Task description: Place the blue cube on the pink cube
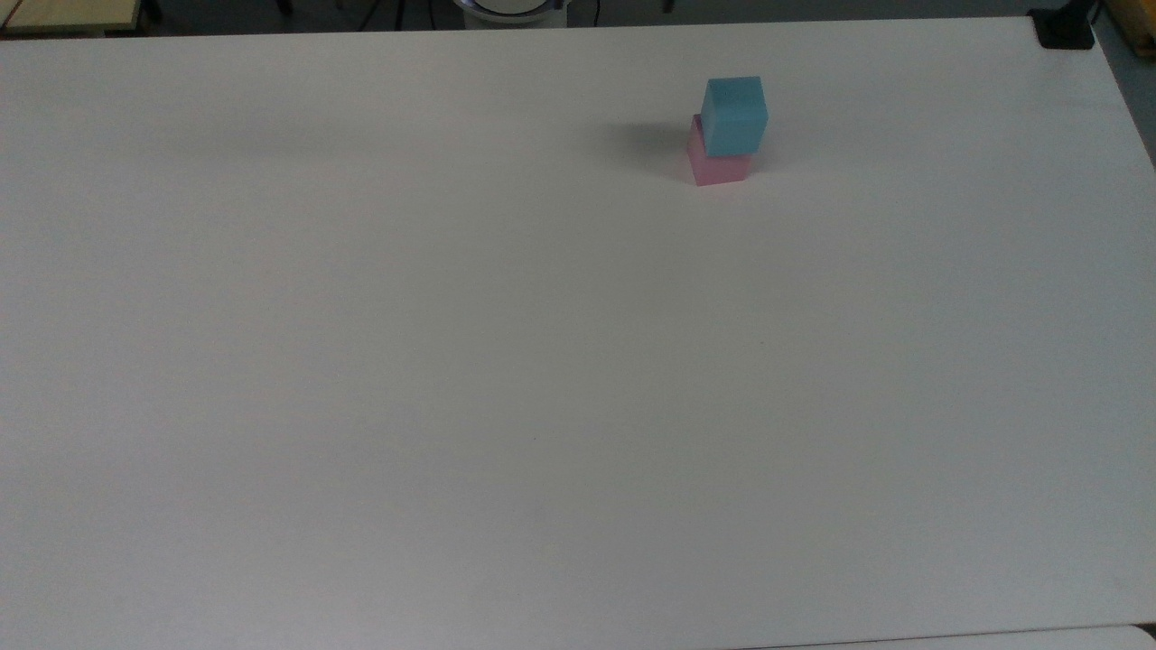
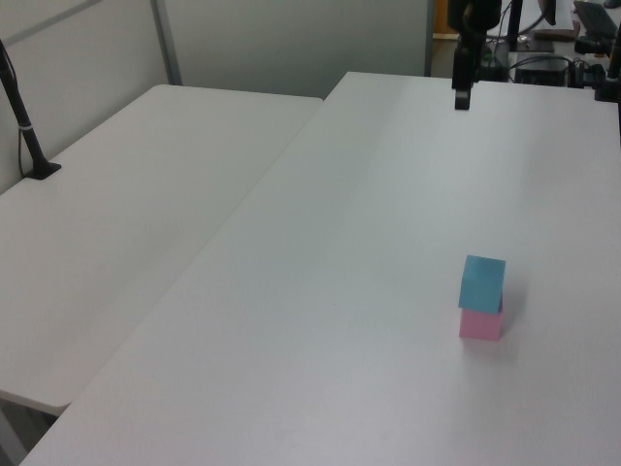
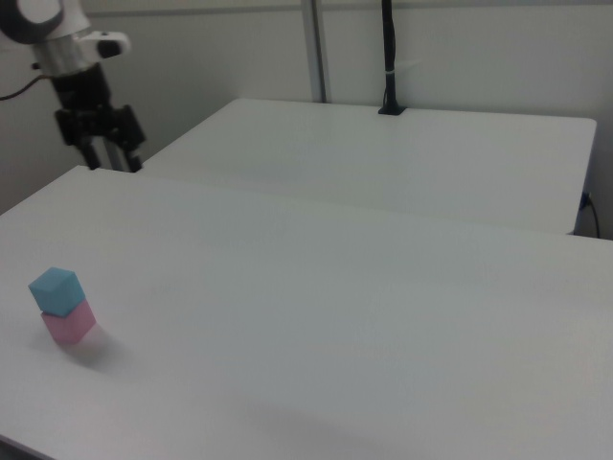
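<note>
Stacked pair on the white table (image 1: 452, 361). The blue cube (image 1: 734, 115) sits on top of the pink cube (image 1: 716, 164), touching it and turned slightly so that its edges do not line up with those below; in the top view the pink cube shows past it at the lower left. The stack stands near the table's far edge in the top view, right of centre.

The gripper (image 3: 107, 151) hangs well above and well apart from the stack, empty, its 2 fingers spread with a clear gap between them in the right view. There it lies toward the upper left, with the blue cube (image 3: 55, 291) and pink cube (image 3: 67, 325) below it. In the left view the gripper (image 2: 463, 89) appears near the top edge, the blue cube (image 2: 481, 282) and pink cube (image 2: 480, 324) far beneath.
</note>
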{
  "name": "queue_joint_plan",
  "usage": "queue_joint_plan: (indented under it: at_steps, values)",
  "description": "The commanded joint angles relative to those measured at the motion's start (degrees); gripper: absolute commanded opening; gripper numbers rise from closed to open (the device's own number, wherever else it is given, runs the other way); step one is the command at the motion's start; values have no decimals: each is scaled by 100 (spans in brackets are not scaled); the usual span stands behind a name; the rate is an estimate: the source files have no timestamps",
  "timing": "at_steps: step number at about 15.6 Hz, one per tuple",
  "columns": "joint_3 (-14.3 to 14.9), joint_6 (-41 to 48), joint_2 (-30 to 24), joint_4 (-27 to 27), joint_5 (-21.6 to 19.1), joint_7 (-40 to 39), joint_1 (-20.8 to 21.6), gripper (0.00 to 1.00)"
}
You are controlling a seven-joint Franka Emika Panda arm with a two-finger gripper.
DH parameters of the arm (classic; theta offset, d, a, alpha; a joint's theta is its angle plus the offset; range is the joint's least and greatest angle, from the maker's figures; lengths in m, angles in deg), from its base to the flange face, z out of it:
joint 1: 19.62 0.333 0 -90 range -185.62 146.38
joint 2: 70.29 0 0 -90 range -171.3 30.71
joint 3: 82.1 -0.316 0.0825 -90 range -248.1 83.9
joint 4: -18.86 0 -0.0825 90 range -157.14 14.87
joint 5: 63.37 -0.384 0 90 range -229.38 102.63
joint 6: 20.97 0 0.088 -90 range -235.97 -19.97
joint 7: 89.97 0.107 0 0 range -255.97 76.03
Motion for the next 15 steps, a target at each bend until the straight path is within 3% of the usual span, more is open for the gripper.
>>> queue_joint_plan:
  at_steps: [1, 7, 15]
  values:
    - [-19, 157, 62, 259, -16, -236, -605, 100]
    - [-37, -18, 141, 241, -51, -332, -1221, 100]
    - [-19, -36, 168, 259, -156, -561, -1371, 100]
